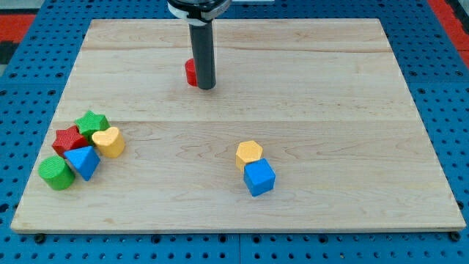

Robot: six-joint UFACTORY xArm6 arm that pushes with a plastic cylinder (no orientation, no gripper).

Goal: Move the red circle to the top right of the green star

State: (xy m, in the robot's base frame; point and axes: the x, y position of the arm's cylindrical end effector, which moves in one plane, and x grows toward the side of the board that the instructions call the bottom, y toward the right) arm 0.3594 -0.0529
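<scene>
The red circle [190, 72] sits near the view's top centre, mostly hidden behind my rod. My tip [206, 87] rests on the board right against the red circle's right side. The green star [92, 122] lies at the view's left in a cluster of blocks, far to the lower left of the red circle and of my tip.
Around the green star are a red star [69, 138], a yellow heart [109, 141], a blue triangle [83, 161] and a green cylinder [56, 172]. A yellow hexagon [249, 153] touches a blue cube [259, 177] at the lower centre. The wooden board [352, 95] lies on a blue pegboard.
</scene>
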